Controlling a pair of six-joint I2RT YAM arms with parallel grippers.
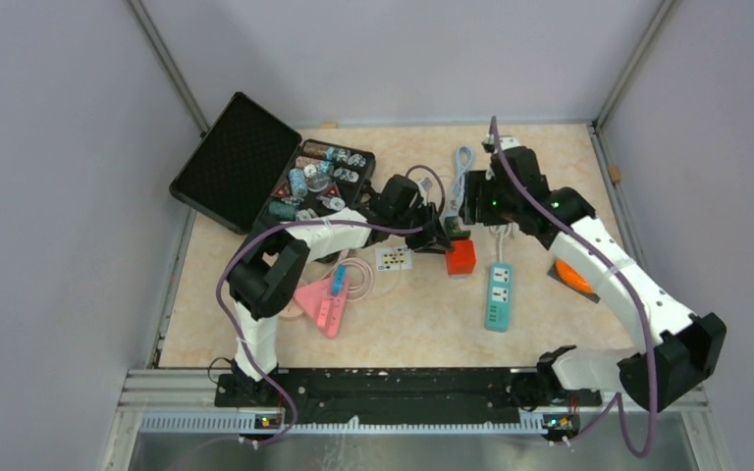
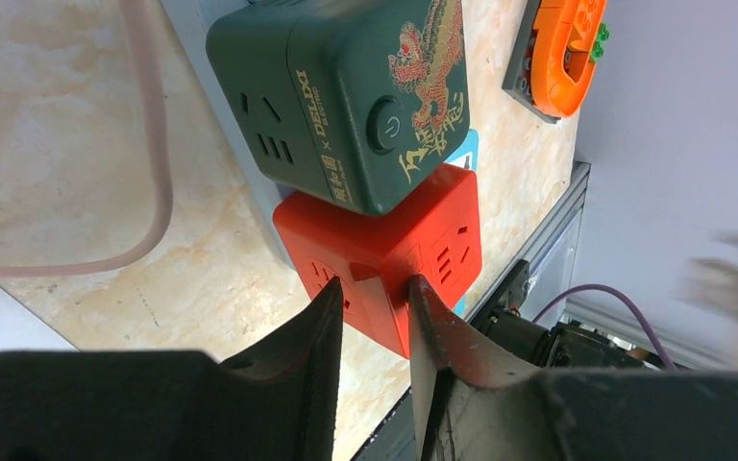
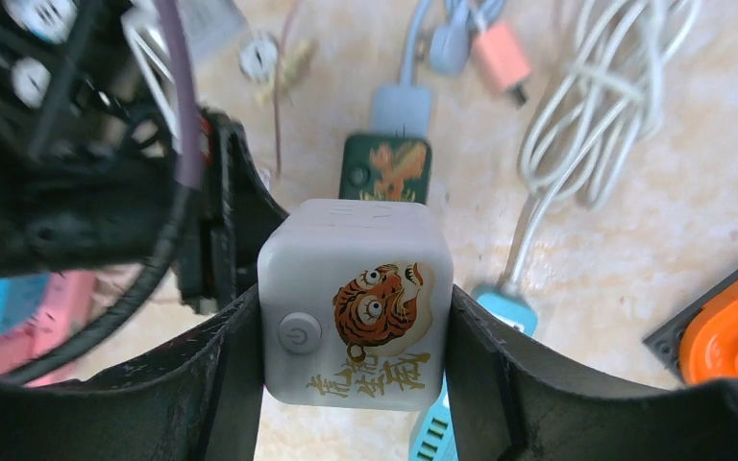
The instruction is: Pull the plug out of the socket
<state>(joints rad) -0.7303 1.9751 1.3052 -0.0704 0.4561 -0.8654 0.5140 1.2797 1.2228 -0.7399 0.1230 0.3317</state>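
Checking both wrist views: right gripper (image 3: 354, 312) had the white tiger cube (image 3: 351, 250) clamped side to side. Its fingers were spread wide and flat against two opposite faces, with the power button and tiger print toward the camera. Green cube socket (image 3: 385, 169) sat on the table, well below the white tiger cube and apart from it. Pale-blue plug (image 3: 402, 104) was seated against the green cube socket's far face, cable running away from it. White cable coil (image 3: 586, 106) lay off to the right of the green cube socket in that view, apart from it.

Left gripper (image 2: 375, 293) was almost closed, with only a narrow gap. Its tips sat on either side of the near corner of the red cube (image 2: 413, 240), and it looked like a pinch on that corner. Red cube was right against the green cube socket, on its near side in the overhead view.

From above:
- teal power strip (image 1: 497, 294) on the table (image 1: 403, 334), near the green cube socket on its near side
- orange block (image 1: 574, 275) well to the green cube socket's right
- pink power strip (image 1: 326, 304) and black case (image 1: 241, 162) well to its left
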